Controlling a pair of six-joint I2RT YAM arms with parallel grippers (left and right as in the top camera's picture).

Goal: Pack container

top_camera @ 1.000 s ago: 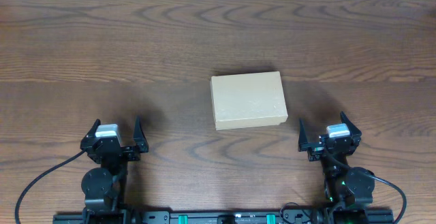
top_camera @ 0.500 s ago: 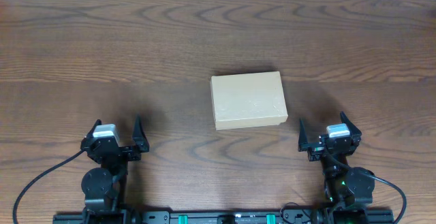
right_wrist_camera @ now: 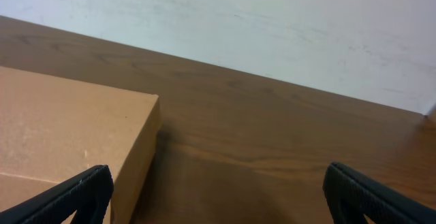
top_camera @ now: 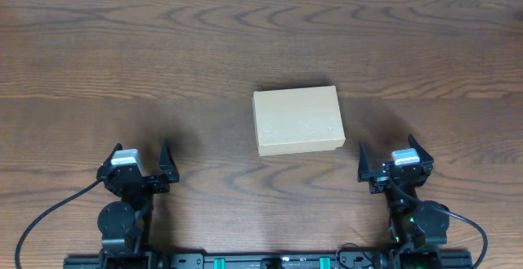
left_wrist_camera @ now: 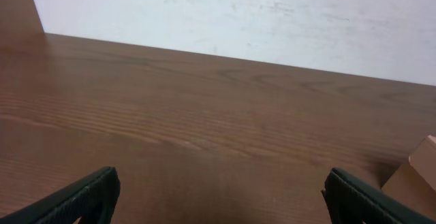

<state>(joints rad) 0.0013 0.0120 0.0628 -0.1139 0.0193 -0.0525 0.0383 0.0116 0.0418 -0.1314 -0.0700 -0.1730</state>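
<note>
Tabletop [top_camera: 163, 56] of dark wood grain fills the overhead view, and its left, right and near edges are cut off by the frame. Only the far edge shows, as a thin pale strip that the wrist views reveal as a scuffed white wall [left_wrist_camera: 272, 20].

The container [top_camera: 297, 120] lies flat and closed just right of centre. Its seams are too faint to tell where the flap hinges. The left wrist view catches one corner of it at the right margin, while the right wrist view shows it cropped at the left and bottom.

Bare wood separates the container from both arms near the front edge. The left gripper [top_camera: 136, 156] is well apart from it, jaws spread wide and holding nothing. The right gripper [top_camera: 389, 156] is nearer, jaws likewise spread. Black cables [top_camera: 49, 220] trail off the bottom edge.
</note>
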